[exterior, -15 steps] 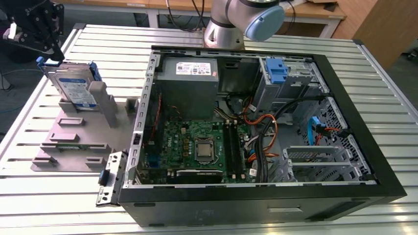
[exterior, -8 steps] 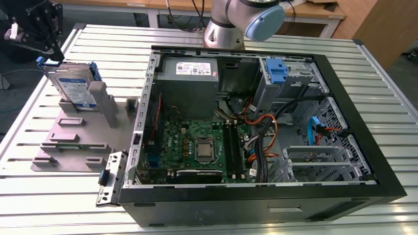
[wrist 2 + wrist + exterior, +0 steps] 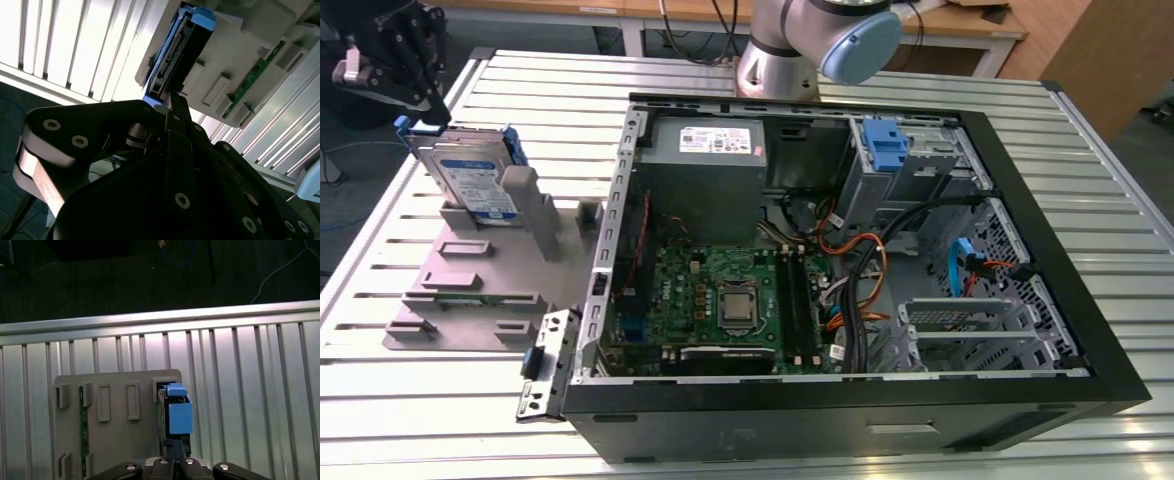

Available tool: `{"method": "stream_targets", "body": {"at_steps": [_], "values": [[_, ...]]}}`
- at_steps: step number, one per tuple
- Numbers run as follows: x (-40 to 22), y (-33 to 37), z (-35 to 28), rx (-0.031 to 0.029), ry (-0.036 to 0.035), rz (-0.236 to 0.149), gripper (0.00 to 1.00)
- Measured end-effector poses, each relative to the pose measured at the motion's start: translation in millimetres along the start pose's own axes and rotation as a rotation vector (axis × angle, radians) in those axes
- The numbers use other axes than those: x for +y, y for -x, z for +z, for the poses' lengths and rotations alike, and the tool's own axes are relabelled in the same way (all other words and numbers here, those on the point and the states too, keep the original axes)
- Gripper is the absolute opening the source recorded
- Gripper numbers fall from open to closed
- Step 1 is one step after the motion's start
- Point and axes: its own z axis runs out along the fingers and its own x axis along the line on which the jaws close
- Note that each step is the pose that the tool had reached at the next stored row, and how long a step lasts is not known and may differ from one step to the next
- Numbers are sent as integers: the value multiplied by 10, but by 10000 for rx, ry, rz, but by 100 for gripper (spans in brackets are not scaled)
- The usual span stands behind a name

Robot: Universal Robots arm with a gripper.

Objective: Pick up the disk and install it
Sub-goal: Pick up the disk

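Jaws of the gripper (image 3: 170,100) looked pressed together, hanging at the far end of the upright silver, blue-railed disk (image 3: 464,172) in its grey holder (image 3: 480,275).

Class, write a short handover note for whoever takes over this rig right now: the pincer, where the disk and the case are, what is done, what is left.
Pincer: at the upper end of the disk; whether it has a grip cannot be told.
Disk: standing on edge in the grey holder on the slatted table, to the exterior view's left of the open computer case.
Done: the pincer is at the disk.
Left: the disk is not lifted out of the holder and not in the case.
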Motion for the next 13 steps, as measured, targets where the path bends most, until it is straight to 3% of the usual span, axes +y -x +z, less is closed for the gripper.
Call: {"method": "stream_targets", "body": {"at_steps": [13], "values": [[0,0,0,53,37,-1206,11]]}}
